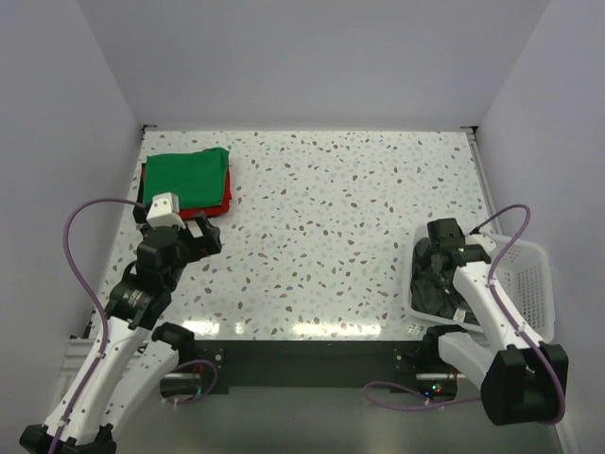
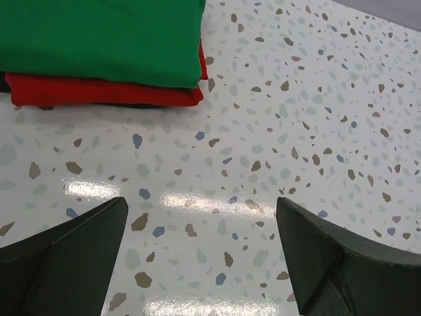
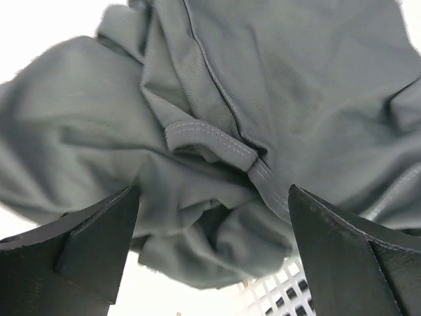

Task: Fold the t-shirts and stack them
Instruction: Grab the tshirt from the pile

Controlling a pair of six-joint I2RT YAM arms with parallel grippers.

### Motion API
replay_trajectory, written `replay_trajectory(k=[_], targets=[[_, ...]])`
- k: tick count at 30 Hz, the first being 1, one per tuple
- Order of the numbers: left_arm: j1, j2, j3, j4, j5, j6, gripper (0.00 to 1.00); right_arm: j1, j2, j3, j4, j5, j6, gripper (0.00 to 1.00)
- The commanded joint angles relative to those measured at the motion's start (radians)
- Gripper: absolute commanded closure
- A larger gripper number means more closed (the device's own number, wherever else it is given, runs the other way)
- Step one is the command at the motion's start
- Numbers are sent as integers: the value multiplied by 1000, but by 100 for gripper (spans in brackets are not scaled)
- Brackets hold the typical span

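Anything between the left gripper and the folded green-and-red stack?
No. The left wrist view shows only bare speckled table between the open left gripper and the red t-shirt under the green t-shirt.

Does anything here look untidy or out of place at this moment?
Only the grey t-shirt: it lies crumpled and unfolded in the white basket at the right edge. The green t-shirt and red t-shirt are neatly folded and stacked.

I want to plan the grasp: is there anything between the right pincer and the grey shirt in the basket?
Nothing visible does. The open right pincer hangs over the crumpled grey shirt in the white basket; its wrist view shows the cloth ahead of the fingers.
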Motion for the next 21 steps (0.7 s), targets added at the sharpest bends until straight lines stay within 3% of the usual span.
replay_trajectory(k=[1, 4, 7, 8, 12, 17, 21], targets=[[-4, -1, 13, 41, 5, 14, 0, -33, 60, -27, 115, -48, -37, 1], [-4, -2, 11, 41, 0, 14, 0, -57, 92, -37, 158, -85, -53, 1], [-4, -4, 11, 40, -6, 12, 0, -66, 125, -31, 183, -112, -76, 14], [-4, -4, 11, 38, -9, 11, 0, -68, 135, -27, 177, -121, -86, 34], [-4, -7, 11, 36, -12, 8, 0, -66, 122, 13, 76, -89, -70, 98], [-4, -10, 10, 38, -12, 8, 0, -68, 14, 128, -70, -63, -77, 100], [-4, -5, 8, 41, -9, 6, 0, -68, -73, 306, -187, 45, -90, 100]])
